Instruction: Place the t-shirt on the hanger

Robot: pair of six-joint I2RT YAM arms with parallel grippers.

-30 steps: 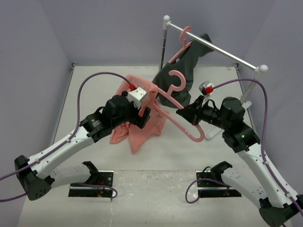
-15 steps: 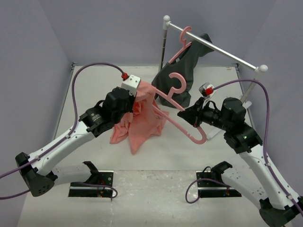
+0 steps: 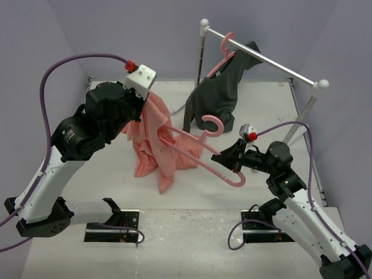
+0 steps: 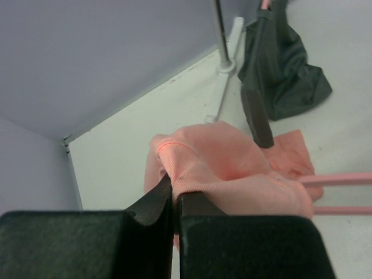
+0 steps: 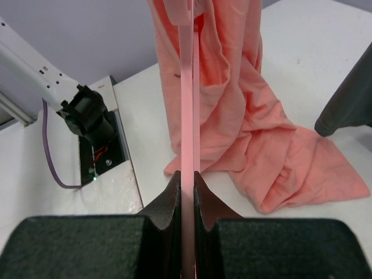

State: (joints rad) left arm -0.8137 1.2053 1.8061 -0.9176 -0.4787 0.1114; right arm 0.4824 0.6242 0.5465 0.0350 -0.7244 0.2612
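The salmon-pink t-shirt (image 3: pixel 152 145) hangs in a long drape from my raised left gripper (image 3: pixel 139 104), and its lower folds rest on the table. In the left wrist view the left gripper (image 4: pixel 173 186) is shut on a ribbed edge of the t-shirt (image 4: pixel 232 163). My right gripper (image 3: pixel 229 160) is shut on the pink hanger (image 3: pixel 192 145), whose far arm reaches into the hanging cloth. In the right wrist view the right gripper (image 5: pixel 187 177) clamps the hanger (image 5: pixel 186 87) edge-on, with the t-shirt (image 5: pixel 244 116) behind it.
A white clothes rail (image 3: pixel 261 58) stands at the back right. It carries a second pink hanger (image 3: pixel 224 49) with a dark grey garment (image 3: pixel 218 96) that trails onto the table. The rail's post (image 4: pixel 224 64) and the two arm base plates (image 3: pixel 113 224) stand on the table.
My left gripper closed on the t-shirt and lifted it up and to the back left, so the cloth now hangs. My right gripper moved nearer and lower with the hanger.
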